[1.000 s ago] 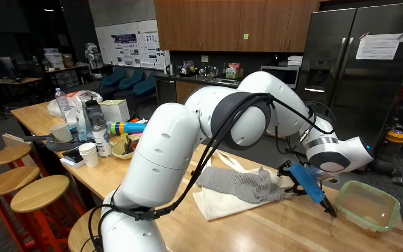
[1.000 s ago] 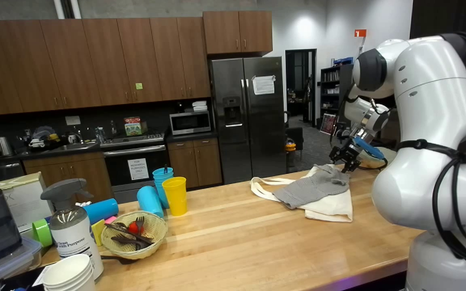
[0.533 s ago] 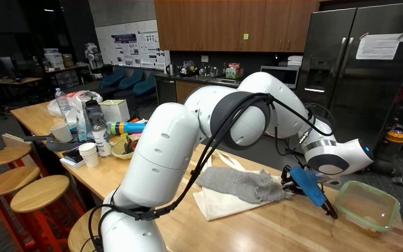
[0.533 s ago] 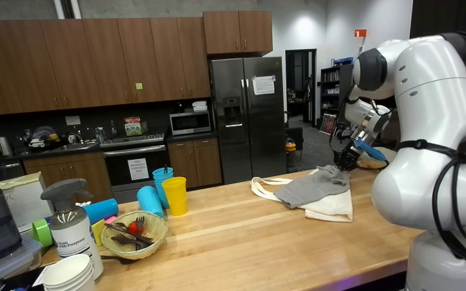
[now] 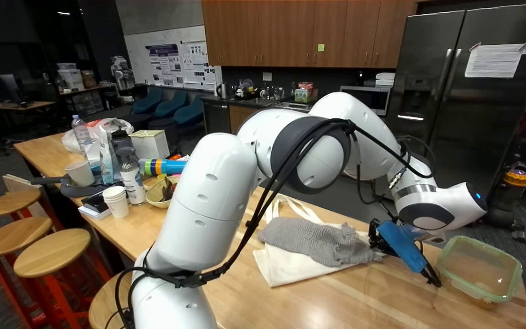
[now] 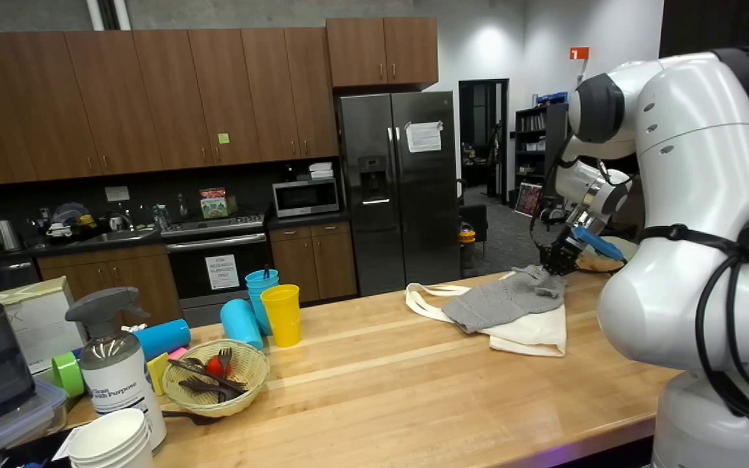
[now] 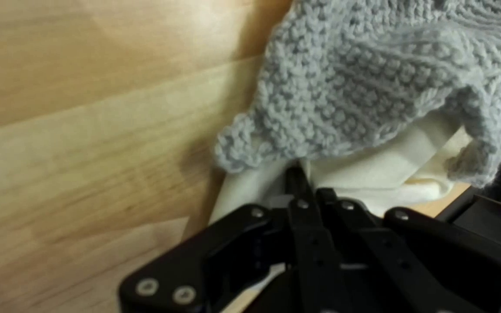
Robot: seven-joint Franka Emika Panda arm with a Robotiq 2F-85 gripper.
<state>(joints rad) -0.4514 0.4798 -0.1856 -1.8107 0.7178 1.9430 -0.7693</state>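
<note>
Cream bag lies on the desk, partly under the gray knit; just below the knit's edge, our tool is fully closed, seemingly pinching bag fabric. We'd best grip firmly, leaving the knit out.

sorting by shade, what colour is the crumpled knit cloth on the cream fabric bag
The crumpled knit cloth is grey, clearest in the wrist view.
</note>
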